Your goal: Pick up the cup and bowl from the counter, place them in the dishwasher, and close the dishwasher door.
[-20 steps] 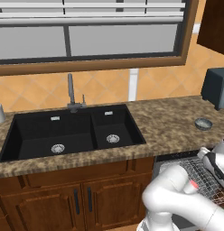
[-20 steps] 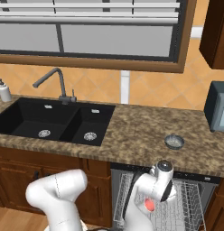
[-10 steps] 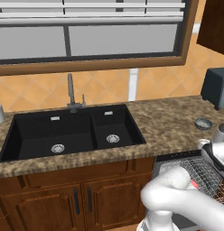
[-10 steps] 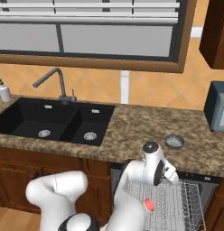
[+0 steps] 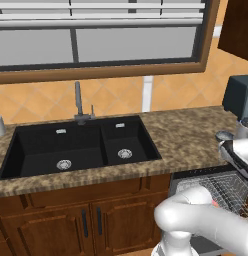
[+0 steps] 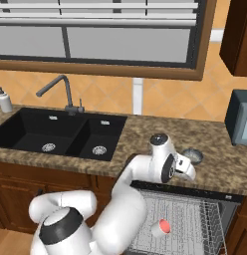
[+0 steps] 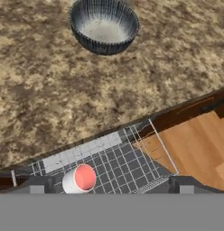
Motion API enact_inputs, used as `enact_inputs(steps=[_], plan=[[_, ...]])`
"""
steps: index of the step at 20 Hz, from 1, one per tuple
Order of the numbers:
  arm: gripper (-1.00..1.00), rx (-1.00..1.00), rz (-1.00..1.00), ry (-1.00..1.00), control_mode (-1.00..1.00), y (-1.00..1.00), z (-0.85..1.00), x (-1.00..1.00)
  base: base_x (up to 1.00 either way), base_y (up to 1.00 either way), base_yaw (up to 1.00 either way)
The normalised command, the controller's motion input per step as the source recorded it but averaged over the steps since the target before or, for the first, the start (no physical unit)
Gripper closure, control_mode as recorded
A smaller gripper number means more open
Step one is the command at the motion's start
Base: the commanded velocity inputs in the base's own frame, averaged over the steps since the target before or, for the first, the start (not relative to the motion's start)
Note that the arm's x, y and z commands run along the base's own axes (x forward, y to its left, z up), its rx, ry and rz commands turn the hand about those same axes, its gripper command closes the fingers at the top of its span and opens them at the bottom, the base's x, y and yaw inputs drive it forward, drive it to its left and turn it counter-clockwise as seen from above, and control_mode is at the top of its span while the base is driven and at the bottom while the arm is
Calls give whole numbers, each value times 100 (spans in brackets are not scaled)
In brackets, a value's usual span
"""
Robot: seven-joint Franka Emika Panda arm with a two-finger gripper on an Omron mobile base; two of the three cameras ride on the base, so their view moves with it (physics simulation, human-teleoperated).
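Bowl [image 7: 104,26], dark and ribbed, sits upright on the speckled granite counter [image 7: 50,99]. Hand view and right base view show its pale inside. The cup [image 6: 161,228] lies on its side on the dishwasher [image 6: 185,219] rack. The gripper [image 6: 187,169] hangs over the counter edge, jaws wide apart, empty.

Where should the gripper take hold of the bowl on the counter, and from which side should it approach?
Best on the rim. The bowl stands upright on the counter, mouth up, with thin fluted walls and nothing close around it. Coming from above, one finger would likely go inside and one outside the wall. The near edge, toward the dishwasher, seems easiest, since the open gripper is already on that side.
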Motion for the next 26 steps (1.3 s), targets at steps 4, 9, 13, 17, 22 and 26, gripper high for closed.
enact_inputs(steps=[4,9,13,17,22,26], plan=[[-100,-28,10,18,-100,6,88,15,0,0,0],[-100,-12,4,16,-100,28,25,63,0,0,0],[-100,21,4,0,-100,-8,0,32,0,0,0],[-100,27,4,11,-100,-39,0,48,0,0,0],[-100,13,5,3,-100,-1,0,61,0,0,0],[-100,0,0,0,-100,-5,0,20,0,0,0]])
